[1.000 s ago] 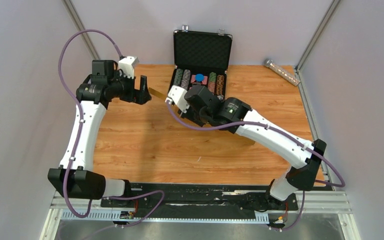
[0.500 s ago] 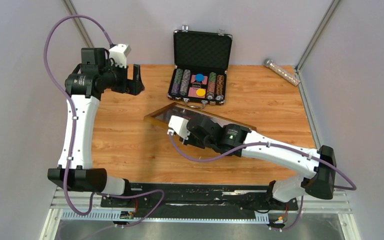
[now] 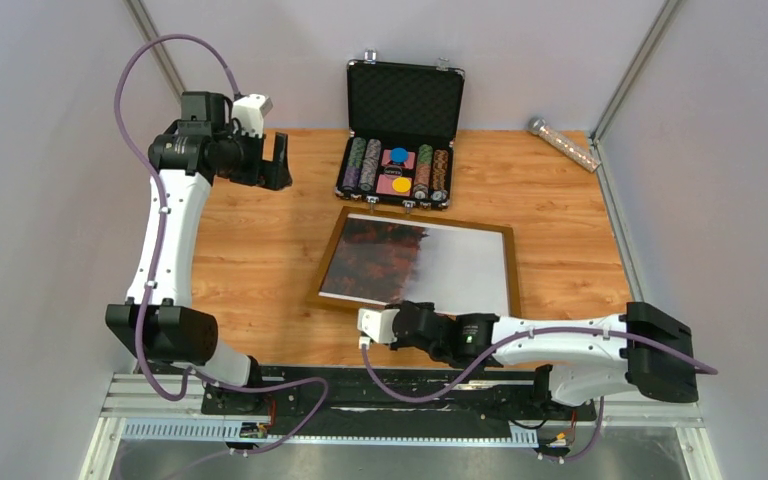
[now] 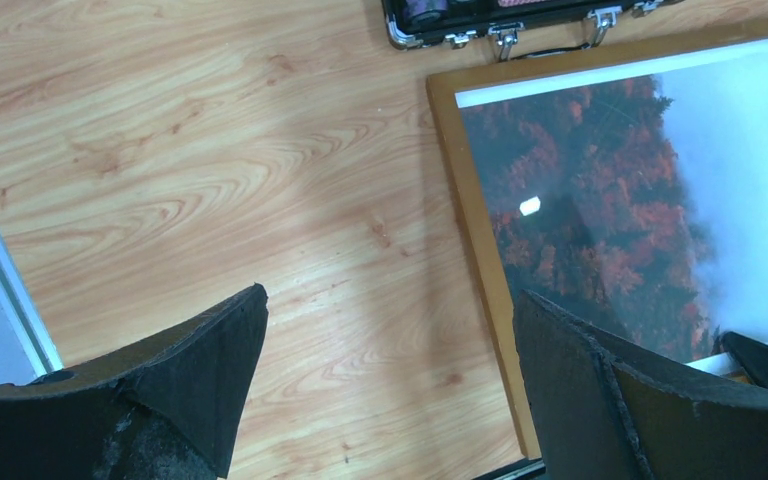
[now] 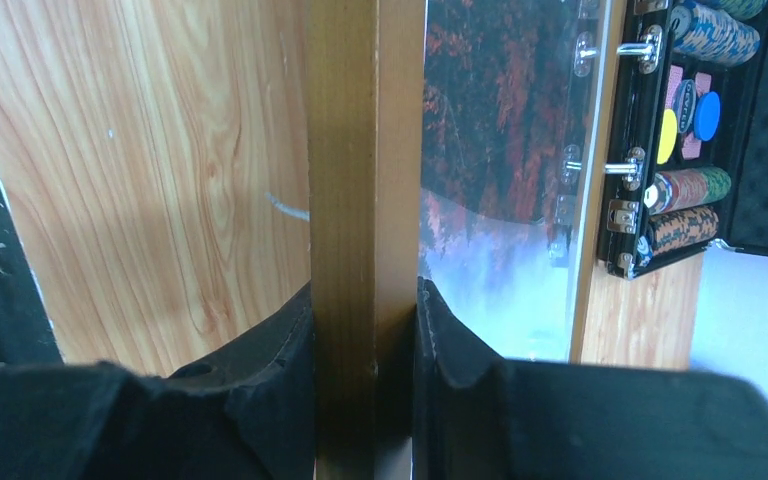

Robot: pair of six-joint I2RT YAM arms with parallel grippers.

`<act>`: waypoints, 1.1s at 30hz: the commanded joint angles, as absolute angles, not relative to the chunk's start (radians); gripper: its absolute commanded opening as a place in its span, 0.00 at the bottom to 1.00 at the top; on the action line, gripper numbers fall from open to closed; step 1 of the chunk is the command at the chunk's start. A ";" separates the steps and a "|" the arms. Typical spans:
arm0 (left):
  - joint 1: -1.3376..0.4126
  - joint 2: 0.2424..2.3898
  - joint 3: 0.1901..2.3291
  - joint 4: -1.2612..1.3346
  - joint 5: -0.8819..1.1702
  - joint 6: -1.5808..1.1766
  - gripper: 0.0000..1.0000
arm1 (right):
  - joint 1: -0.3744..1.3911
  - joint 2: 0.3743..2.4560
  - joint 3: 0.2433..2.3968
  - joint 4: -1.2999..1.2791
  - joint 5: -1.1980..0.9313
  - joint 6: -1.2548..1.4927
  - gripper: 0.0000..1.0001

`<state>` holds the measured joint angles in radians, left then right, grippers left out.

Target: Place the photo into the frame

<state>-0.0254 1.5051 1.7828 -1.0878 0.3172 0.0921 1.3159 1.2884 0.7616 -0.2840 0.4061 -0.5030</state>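
While the right claw [image 5: 365, 300] pinches frame [image 5: 345, 150], photo [image 5: 480, 120] sits inside.

Pale grey walls [image 3: 520, 50] enclose an evenly lit wood-grain worktop [image 3: 260, 265], with a metal rail [image 3: 650, 408] along its near edge.

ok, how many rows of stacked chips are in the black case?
4 chip rows in the black case: two at its left end, two at its right end. Any underneath would be hidden.

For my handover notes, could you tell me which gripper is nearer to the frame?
Right. The right gripper grips the frame by its near rail; the left gripper hangs open, apart, beyond its far-left corner.
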 commanded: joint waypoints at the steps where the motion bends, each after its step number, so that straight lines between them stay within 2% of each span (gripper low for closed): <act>1: -0.018 1.527 1.787 -1.080 0.317 0.121 1.00 | 1.325 1.322 0.658 -0.164 0.492 -0.469 0.16; 9: -0.018 1.556 1.779 -1.064 0.314 0.121 1.00 | 1.359 1.372 0.612 -0.147 0.463 -0.446 0.34; 18: -0.018 1.549 1.745 -1.040 0.328 0.128 1.00 | 1.395 1.487 0.634 -0.187 0.432 -0.417 0.41; 30: -0.018 1.529 1.683 -1.018 0.329 0.150 1.00 | 1.458 1.529 0.664 -0.253 0.400 -0.378 0.59; 33: -0.018 1.528 1.673 -1.015 0.327 0.153 1.00 | 1.462 1.505 0.666 -0.257 0.398 -0.375 0.67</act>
